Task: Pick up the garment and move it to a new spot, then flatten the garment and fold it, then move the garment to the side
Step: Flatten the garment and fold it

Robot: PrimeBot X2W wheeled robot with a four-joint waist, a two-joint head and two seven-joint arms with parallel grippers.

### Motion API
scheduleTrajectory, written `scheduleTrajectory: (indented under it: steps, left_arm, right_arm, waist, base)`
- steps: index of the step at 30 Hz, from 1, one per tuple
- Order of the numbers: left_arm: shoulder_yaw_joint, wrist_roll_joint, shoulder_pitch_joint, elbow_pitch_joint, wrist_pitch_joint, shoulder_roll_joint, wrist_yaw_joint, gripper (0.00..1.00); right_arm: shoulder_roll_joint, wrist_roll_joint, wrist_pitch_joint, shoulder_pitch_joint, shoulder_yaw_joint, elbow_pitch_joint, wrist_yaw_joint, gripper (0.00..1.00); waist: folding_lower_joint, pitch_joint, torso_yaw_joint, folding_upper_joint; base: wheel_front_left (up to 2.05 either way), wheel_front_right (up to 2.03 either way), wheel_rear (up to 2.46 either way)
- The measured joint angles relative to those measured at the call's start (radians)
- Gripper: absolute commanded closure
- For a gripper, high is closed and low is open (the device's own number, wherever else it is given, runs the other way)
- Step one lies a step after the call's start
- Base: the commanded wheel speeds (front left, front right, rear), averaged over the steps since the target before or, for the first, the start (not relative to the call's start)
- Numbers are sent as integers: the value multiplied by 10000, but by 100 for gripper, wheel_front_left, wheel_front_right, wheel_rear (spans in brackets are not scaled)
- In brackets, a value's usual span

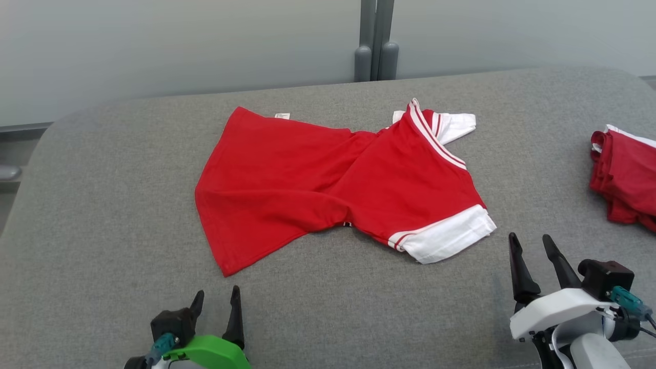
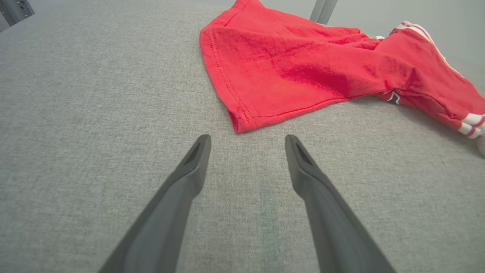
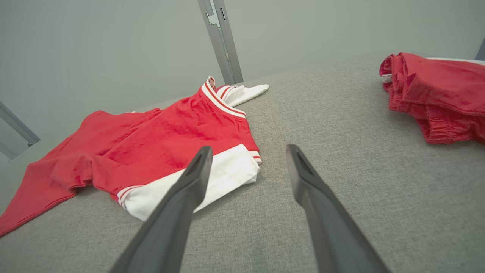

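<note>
The garment (image 1: 328, 179) is a red T-shirt with white sleeve cuffs and striped trim, lying loosely spread and twisted at the waist in the middle of the grey padded surface (image 1: 102, 215). Its hem corner (image 2: 238, 125) lies just beyond my left gripper (image 2: 246, 142), which stands open and empty at the lower left (image 1: 218, 297). My right gripper (image 1: 530, 241) is open and empty too, just right of the near white sleeve (image 1: 451, 238). In the right wrist view that sleeve (image 3: 227, 170) lies partly behind the left finger of the right gripper (image 3: 248, 151).
A second red garment (image 1: 625, 174) lies bunched at the surface's right edge, also seen in the right wrist view (image 3: 435, 94). A grey post (image 1: 376, 41) rises behind the far edge against a pale wall. Bare grey surface lies between the two grippers.
</note>
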Motion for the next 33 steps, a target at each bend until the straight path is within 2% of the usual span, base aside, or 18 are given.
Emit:
scheduleTrajectory:
  steps: [6, 15, 16, 18, 19, 20, 21, 28, 33]
  left_arm:
    - [449, -23, -698, 209, 0, 0, 58, 0]
    - [840, -700, -1369, 1145, -2, 0, -249, 0]
    - [809, -832, -1430, 1290, 0, 0, -311, 9]
    - [794, -930, -1474, 1406, 0, -6, -328, 38]
    - [800, -982, -1494, 1429, 0, -4, -328, 62]
    - [809, -1026, -1499, 1442, 0, -4, -328, 94]
    - [826, -1026, -1499, 1463, 0, -2, -324, 100]
    - [1279, -840, -1427, 1154, 0, -12, -173, 100]
    - [2322, 305, -969, 673, 0, 157, -31, 100]
  right_arm:
    - [-23, -81, 0, -499, 464, 102, 0, 0]
    - [-251, -113, 0, -792, 403, 10, 0, 0]
    - [-272, -115, 0, -808, 370, 8, 0, 0]
    - [-282, -113, 0, -811, 324, 13, 0, 0]
    - [-282, -115, 0, -811, 324, 13, 0, 0]
    - [-278, -115, 0, -811, 314, 12, 0, 0]
    - [-278, -115, 0, -811, 295, 12, 0, 0]
    - [-255, -121, 0, -809, 165, 13, 0, 0]
    - [-201, -121, 0, -767, 105, 157, 0, 0]
  waist:
    - [1, 392, -201, 0]
    - [1, 932, -864, 0]
    - [1, 983, -926, 0]
    - [1, 1067, -1028, 0]
    - [1, 1097, -1069, 0]
    - [1, 1121, -1101, 0]
    - [1, 1136, -1126, 0]
    - [1, 1051, -1021, 0]
    - [0, 877, -729, 0]
  base:
    - [0, 0, 0]
    - [0, 0, 0]
    - [0, 0, 0]
    - [0, 0, 0]
    - [0, 0, 0]
    - [0, 0, 0]
    - [0, 0, 0]
    - [0, 0, 0]
    - [0, 0, 0]
